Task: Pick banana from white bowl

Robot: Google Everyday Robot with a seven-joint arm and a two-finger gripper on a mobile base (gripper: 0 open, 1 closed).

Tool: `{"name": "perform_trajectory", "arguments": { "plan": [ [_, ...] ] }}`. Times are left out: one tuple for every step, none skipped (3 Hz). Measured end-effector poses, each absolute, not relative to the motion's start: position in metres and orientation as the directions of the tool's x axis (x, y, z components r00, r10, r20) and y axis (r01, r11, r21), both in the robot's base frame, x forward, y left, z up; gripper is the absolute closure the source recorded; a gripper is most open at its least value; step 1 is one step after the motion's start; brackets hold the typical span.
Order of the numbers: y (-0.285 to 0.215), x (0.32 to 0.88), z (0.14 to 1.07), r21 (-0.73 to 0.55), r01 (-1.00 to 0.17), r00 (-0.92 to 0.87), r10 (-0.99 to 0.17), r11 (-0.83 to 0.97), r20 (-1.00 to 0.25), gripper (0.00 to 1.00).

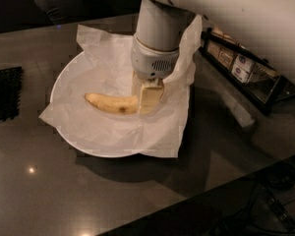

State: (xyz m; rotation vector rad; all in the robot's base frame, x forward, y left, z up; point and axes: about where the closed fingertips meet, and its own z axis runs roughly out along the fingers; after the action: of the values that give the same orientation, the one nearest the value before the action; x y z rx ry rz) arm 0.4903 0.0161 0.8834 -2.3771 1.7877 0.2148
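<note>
The white bowl (69, 132) sits on the dark table, lined with crinkled white paper (162, 136) whose corners hang over the rim. The yellow banana (108, 103) lies across the bowl's middle with small brown spots, its tip pointing left. My gripper (146, 96) reaches down into the bowl from the white arm above. Its cream fingers (150, 95) are closed around the banana's right end, which they hide. The banana seems held just above the paper.
A black mat (5, 95) lies at the table's left edge. A dark rack with small packets (243, 68) stands to the right of the bowl. The table's front edge runs along the lower right, with the floor and cables (275, 200) below it.
</note>
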Motion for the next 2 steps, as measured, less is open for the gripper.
{"name": "perform_trajectory", "arguments": {
  "plan": [
    [0.033,0.489,0.861,-0.01,-0.95,0.302,-0.914,-0.311,-0.272,1.0],
    [0.045,0.483,0.84,0.033,-0.942,0.309,-0.899,-0.335,-0.31,1.0]
  ]
}}
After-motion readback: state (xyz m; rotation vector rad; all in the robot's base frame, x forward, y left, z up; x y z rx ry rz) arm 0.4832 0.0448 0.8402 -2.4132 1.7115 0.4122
